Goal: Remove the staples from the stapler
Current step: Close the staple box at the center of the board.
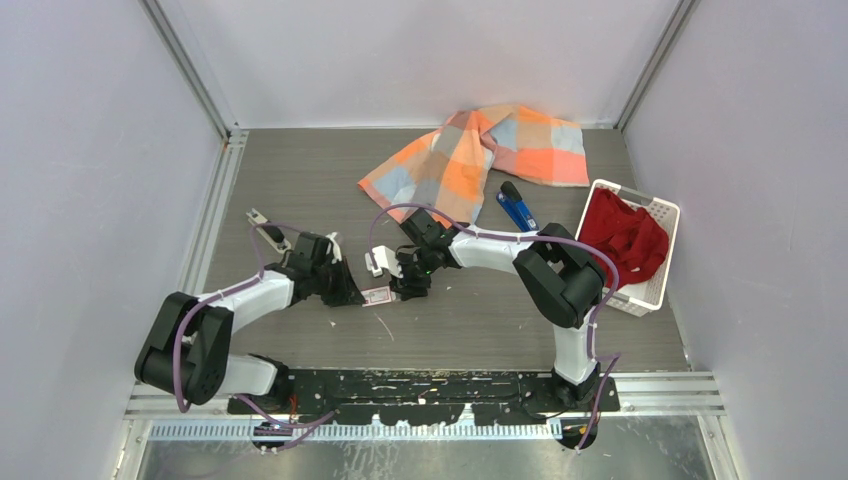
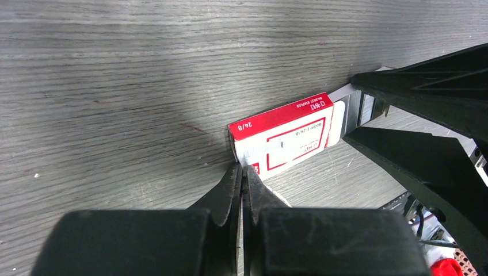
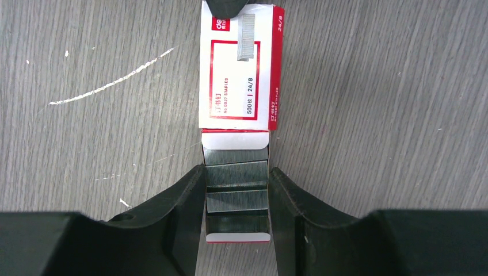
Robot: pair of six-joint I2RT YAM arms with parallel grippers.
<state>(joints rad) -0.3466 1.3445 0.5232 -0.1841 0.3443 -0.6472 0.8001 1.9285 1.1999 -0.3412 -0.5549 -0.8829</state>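
Top external: stapler [image 1: 517,208] well beyond nearer right gripper [image 3: 237,175], axis slanting | it clamps packet [image 3: 230,98] tray | left gripper [image 2: 241,172] closed, hold unclear

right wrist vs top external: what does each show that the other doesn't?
Right wrist only: the box's tray slid out, packed with staple rows, the right gripper clamped on its sides; a short staple strip printed on the box top. Top only: the blue stapler by the checked cloth, and a white basket holding red fabric. Both: the red-and-white box, with the left gripper at its far end.
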